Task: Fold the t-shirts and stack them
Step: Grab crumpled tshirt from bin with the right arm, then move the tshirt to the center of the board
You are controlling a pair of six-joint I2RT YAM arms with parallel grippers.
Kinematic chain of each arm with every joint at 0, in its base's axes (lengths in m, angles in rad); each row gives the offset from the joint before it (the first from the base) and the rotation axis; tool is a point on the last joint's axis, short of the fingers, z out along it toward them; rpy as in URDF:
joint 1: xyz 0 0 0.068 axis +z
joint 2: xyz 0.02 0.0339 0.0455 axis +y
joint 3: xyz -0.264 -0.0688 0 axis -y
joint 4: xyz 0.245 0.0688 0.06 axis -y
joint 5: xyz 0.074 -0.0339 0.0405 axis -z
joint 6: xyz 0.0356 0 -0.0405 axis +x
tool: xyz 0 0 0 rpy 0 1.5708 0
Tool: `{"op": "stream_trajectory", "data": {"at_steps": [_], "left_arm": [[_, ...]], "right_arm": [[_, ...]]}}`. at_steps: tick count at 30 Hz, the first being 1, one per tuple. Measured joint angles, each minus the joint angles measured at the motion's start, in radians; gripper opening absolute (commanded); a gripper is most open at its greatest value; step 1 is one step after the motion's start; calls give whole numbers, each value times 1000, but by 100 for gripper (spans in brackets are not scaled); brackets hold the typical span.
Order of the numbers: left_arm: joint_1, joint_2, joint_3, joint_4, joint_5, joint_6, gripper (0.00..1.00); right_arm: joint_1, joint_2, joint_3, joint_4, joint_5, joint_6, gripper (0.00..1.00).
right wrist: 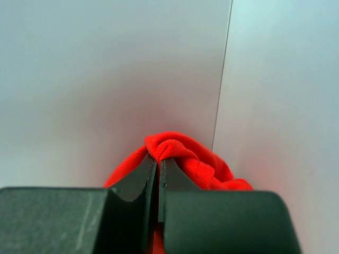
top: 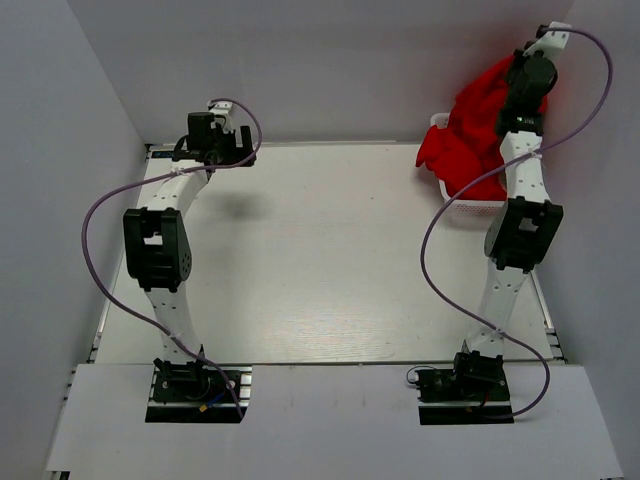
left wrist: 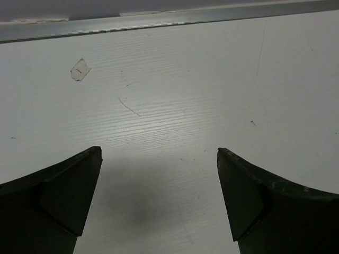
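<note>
A bunch of bright red t-shirt fabric hangs at the back right, lifted above a white lattice basket. My right gripper is raised high there and is shut on a fold of a red t-shirt, the cloth bulging over its fingertips. How many shirts are in the red bunch I cannot tell. My left gripper is at the back left, well above the bare white table. Its fingers stand wide apart and hold nothing.
The grey back wall and side walls close in the table. A metal rail runs along the table's far edge just ahead of the left gripper. A small piece of tape lies on the table there. The basket stands against the right wall.
</note>
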Motion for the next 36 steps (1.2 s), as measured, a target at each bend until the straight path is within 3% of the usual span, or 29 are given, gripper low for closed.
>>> {"op": "stream_trajectory", "data": {"at_steps": [6,16,24,31,36], "left_arm": [[0,-80,-40,27,21,8,100],[0,-127,-74,69,45,9,100],[0,-194,-117,35,47,1,100],[0,-345,-125,-68,-68,-74,100],[0,-476,-179,-151,-196,-159,100]], "right_arm": [[11,-68,89,58,-34,-19,0],[60,-163,90,135,-196,6,0],[212,-243,78,105,-402,52,0],[348,-367,-75,52,-629,143,0],[366,-503,-379,130,-796,263,0]]}}
